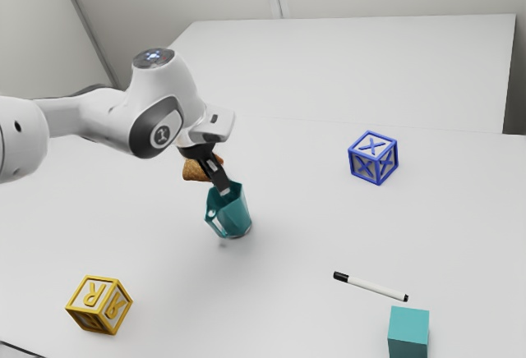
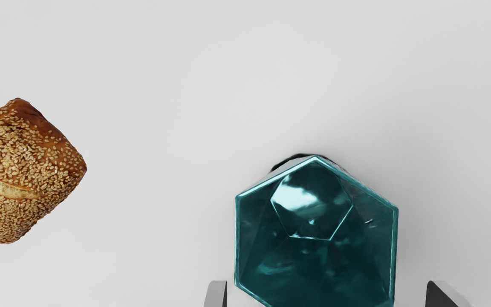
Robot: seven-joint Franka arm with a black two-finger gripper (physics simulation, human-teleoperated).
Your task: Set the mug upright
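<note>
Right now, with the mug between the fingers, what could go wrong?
The gripper is open, and its gap to the mug looks narrower on the side toward the bread. Closing might push or tip the mug before both fingers touch it. With so little clearance, a slight sideways drift could also knock the rim.

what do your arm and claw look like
My arm is glossy white with rounded segments, a dark grey cap around one joint bearing a round emblem, and a dark disc with small bluish-white marks on top. My claw is black, with two slim fingers ending in light grey tips.
</note>
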